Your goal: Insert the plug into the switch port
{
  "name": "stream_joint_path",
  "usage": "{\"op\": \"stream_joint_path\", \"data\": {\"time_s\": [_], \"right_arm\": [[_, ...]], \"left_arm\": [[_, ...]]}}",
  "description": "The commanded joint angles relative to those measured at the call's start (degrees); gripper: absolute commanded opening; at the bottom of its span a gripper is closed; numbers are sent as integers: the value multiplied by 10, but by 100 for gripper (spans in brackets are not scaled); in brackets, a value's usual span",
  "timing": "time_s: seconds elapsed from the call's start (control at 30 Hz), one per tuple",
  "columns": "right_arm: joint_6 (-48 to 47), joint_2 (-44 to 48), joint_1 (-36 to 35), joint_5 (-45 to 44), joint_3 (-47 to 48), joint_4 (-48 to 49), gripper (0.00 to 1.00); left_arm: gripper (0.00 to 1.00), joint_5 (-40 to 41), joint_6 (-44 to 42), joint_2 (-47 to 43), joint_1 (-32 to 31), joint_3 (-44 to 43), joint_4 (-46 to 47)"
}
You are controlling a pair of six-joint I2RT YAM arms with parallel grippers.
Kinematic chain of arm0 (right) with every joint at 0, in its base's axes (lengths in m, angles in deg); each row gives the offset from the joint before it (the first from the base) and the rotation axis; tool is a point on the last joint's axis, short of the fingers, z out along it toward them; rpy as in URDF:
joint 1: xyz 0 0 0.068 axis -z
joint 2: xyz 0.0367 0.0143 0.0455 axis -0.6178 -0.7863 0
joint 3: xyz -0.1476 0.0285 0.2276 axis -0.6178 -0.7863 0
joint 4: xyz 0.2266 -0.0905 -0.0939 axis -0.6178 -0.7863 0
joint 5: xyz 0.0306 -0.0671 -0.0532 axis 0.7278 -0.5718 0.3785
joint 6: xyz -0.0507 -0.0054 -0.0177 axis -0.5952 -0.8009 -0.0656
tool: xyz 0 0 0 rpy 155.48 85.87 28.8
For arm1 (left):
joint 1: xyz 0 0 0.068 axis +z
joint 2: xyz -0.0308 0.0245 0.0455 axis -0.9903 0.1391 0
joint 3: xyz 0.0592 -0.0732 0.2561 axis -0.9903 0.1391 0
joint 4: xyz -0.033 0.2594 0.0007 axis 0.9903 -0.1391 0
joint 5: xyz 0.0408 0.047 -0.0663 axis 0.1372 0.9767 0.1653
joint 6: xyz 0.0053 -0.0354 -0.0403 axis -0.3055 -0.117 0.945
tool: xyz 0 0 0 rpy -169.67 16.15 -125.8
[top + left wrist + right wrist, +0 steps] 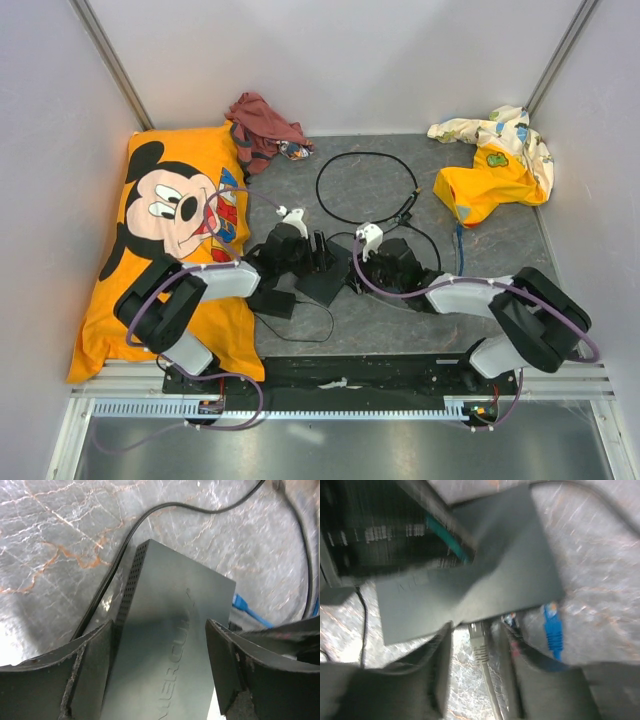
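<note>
Black and matte, the switch box (pixel 170 630) lies flat on the marbled tabletop (pixel 50 530). My left pincer (pixel 159 625) stands apart astride it, probably to stop it sliding. My right pincer (pixel 476 630) is apart too, around the grey plug (pixel 479 650). The plug meets the box's edge beside a blue plug (pixel 552 630). The port itself is hidden by blur.

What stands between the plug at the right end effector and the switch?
Nothing visible. The grey plug meets the edge of the switch inside the open right end effector; a blue plug lies aside.
</note>
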Motion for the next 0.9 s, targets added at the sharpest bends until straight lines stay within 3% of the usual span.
{"op": "stream_joint_path", "data": {"time_s": [0.0,0.13,0.3,0.53,0.73,0.87], "right_arm": [[-29,72,2,-26,71,-100,55],[-49,119,34,-82,138,-236,66],[-66,97,95,-170,220,-297,73],[-4,-63,217,-215,342,-302,73],[104,-200,249,-298,436,-295,70],[157,-264,253,-330,483,-295,63]], "left_arm": [[81,5,-70,-60,-2,-46,-80],[82,71,-114,-125,2,-67,-131],[84,99,-146,-232,3,-87,-212],[86,108,-229,-375,4,-140,-328],[87,106,-325,-447,6,-180,-381],[88,161,-382,-454,6,-155,-373]]}}
